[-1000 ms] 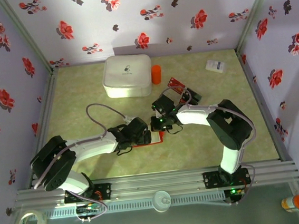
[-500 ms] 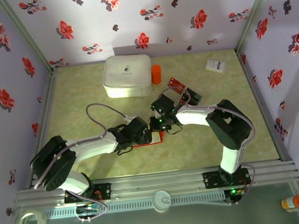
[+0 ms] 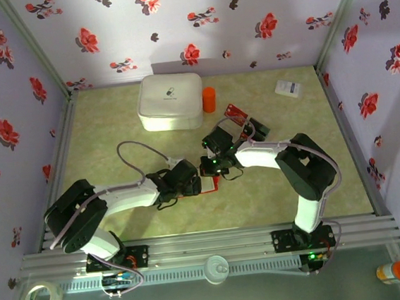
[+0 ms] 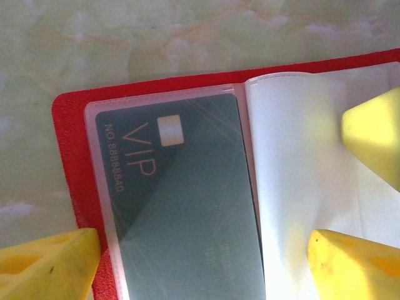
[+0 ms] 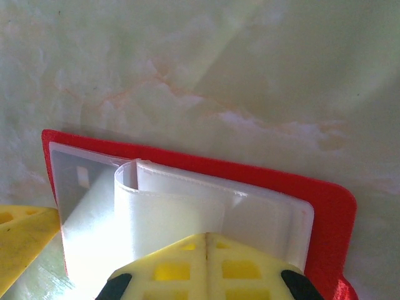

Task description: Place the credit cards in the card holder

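Left fingers (image 4: 50, 262) apart over open card holder (image 4: 67, 162), VIP card (image 4: 181, 206) sleeved. Right fingers (image 5: 175, 270) together against clear leaves (image 5: 162, 212); a slip could flop them shut, blocking next card.

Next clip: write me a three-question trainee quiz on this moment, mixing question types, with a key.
1. True or false: the card holder lies open.
2. Multiple choice: what word is printed on the dark card inside it? A) VIP B) GOLD C) BANK
3. Fill in: the jaws of the right gripper are ____.
Key: 1 true; 2 A; 3 shut.
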You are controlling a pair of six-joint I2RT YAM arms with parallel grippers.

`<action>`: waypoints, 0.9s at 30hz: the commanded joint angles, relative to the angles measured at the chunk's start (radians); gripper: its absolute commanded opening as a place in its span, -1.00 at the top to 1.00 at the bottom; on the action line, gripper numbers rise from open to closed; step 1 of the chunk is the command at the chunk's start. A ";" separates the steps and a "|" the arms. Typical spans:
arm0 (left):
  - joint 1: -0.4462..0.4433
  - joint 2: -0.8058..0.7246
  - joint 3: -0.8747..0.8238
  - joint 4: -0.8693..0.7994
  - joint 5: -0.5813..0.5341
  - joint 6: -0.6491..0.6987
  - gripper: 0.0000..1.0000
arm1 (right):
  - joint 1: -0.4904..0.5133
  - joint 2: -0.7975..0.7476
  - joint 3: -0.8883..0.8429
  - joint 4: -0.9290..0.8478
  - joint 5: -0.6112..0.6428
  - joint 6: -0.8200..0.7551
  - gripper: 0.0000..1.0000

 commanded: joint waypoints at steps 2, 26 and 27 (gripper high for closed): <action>-0.011 0.017 -0.035 0.010 0.009 -0.018 -0.68 | 0.005 -0.016 0.016 -0.010 -0.005 0.011 0.86; -0.011 0.009 -0.050 0.023 0.009 -0.021 -0.62 | -0.013 -0.012 -0.040 0.100 -0.021 0.094 0.17; -0.010 0.009 -0.051 0.024 0.010 -0.020 -0.62 | -0.013 -0.010 -0.042 0.105 -0.022 0.098 0.17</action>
